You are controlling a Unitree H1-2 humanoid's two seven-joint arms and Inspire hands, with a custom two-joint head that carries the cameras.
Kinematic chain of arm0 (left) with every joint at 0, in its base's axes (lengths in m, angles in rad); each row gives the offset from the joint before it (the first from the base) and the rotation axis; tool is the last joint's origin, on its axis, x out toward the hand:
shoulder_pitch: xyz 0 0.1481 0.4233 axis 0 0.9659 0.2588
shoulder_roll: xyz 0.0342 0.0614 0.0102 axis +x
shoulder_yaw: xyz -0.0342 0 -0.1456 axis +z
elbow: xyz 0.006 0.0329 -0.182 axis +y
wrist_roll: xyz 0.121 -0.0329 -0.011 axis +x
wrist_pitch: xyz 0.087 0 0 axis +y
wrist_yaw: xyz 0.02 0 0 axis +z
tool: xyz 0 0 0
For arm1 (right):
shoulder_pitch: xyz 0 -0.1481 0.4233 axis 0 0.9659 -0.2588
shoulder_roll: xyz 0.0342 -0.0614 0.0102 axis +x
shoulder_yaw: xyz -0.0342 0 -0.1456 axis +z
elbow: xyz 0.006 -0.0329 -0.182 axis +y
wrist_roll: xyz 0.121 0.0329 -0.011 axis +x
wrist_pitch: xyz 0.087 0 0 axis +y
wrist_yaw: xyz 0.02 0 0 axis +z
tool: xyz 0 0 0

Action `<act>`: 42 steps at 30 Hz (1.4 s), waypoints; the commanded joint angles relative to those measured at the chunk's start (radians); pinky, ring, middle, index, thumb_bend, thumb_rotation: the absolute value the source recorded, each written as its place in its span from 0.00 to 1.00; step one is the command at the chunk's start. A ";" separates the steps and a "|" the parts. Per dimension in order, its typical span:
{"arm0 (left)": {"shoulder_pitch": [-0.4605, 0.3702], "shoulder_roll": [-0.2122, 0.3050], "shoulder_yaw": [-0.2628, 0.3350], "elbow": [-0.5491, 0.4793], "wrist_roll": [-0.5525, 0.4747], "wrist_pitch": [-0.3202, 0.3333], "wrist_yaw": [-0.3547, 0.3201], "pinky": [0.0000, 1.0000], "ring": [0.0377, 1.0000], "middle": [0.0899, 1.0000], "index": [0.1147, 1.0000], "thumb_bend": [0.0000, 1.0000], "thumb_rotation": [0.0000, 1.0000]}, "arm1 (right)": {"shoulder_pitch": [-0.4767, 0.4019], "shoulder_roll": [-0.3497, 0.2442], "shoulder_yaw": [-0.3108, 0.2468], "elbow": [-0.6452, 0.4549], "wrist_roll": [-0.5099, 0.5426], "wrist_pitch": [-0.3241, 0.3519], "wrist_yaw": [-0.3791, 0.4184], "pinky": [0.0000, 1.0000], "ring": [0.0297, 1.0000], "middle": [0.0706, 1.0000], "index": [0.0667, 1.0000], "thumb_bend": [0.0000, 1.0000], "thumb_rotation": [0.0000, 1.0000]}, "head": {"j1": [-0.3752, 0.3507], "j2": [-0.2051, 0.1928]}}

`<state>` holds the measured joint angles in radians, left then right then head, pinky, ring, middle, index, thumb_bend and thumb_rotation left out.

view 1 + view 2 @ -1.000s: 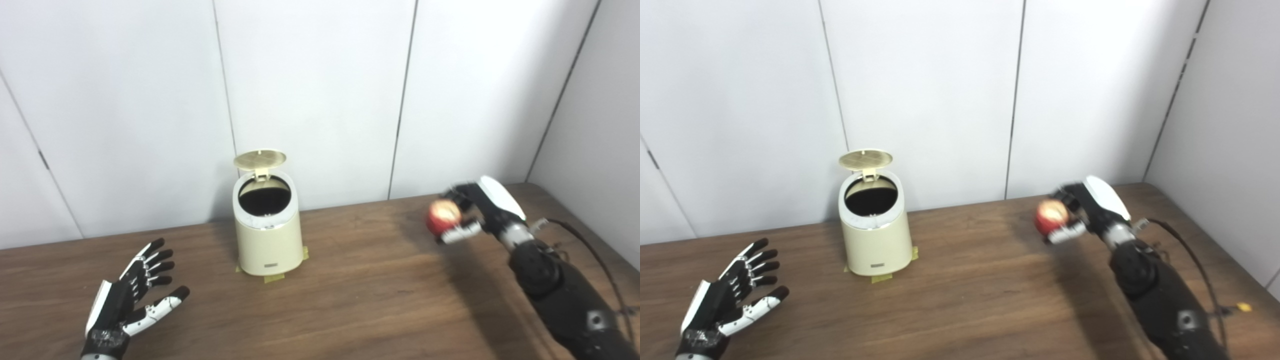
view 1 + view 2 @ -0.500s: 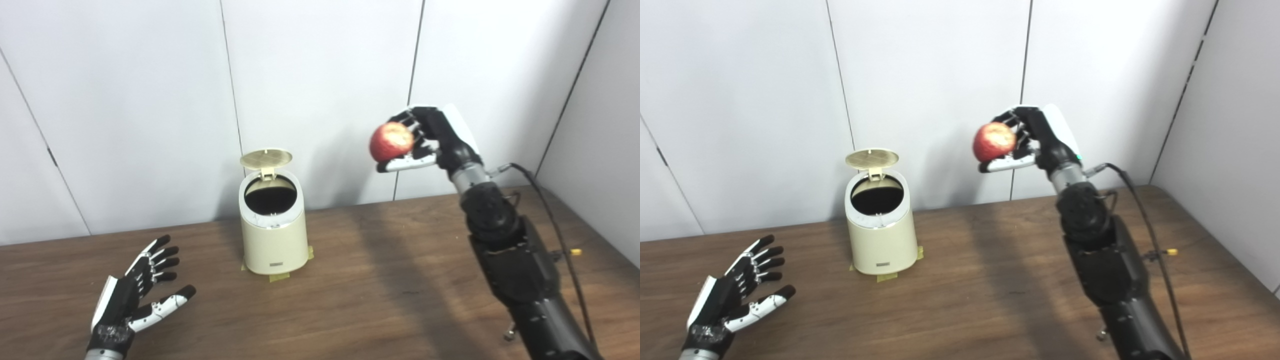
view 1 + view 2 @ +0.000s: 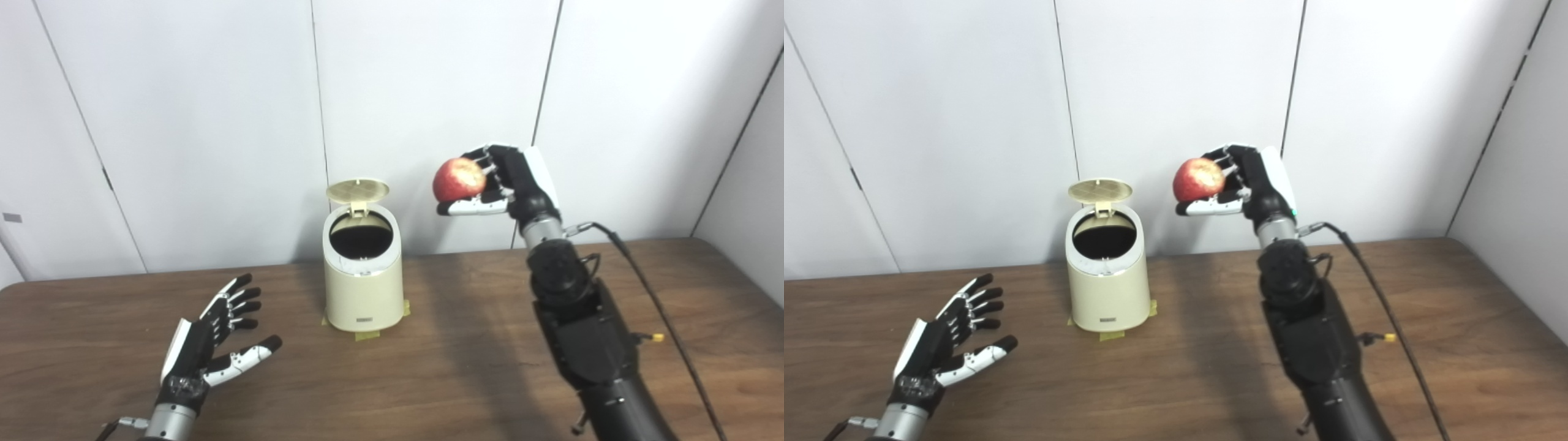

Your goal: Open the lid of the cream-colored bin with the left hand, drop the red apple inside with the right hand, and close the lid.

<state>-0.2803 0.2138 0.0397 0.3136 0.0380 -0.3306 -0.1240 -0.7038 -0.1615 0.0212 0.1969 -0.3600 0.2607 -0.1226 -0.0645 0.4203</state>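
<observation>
Red and round, the apple (image 3: 458,179) sits high in the air in the right robot hand (image 3: 503,187), which is wrapped around it. It is up and to the right of the bin (image 3: 363,269), not over the hole yet. The lid (image 3: 358,190) stands up at the back, so the bin is open. The left robot hand (image 3: 211,337) holds nothing; its fingers are spread, and it waits low over the worktop (image 3: 429,380), well apart from the bin.

I think the job now is to carry the apple over the dark hole. It is best to go slow, stop right above the middle, come down close, and only then let go. The apple should stay clear of the lid, or the lid may tip shut.

Inside the bin it is all black, so I cannot tell what is in there. The fingers hide the far side of the apple. The right arm is cut off at the bottom edge.
</observation>
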 commanded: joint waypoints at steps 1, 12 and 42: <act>-0.008 -0.017 -0.007 -0.008 -0.001 -0.005 0.016 0.72 0.80 0.84 0.92 0.81 0.26 | -0.067 0.007 0.000 -0.013 0.010 -0.044 -0.016 0.36 0.40 0.43 0.45 0.53 0.00 | 0.001 0.000; -0.012 -0.032 -0.006 -0.016 0.014 -0.001 0.032 0.71 0.79 0.82 0.91 0.82 0.28 | -0.090 0.047 0.046 0.043 -0.016 -0.060 -0.029 0.41 0.44 0.46 0.43 0.53 0.00 | 0.020 0.001; -0.009 -0.052 -0.008 -0.053 0.027 0.027 0.047 0.71 0.80 0.83 0.91 0.82 0.28 | -0.109 0.115 0.137 0.108 -0.028 -0.078 -0.004 0.36 0.39 0.42 0.46 0.53 0.00 | 0.050 0.014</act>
<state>-0.2782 0.1689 0.0369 0.2867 0.0658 -0.2951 -0.0890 -0.7455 -0.0488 0.1584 0.3209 -0.3791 0.2242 -0.1134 -0.0184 0.4341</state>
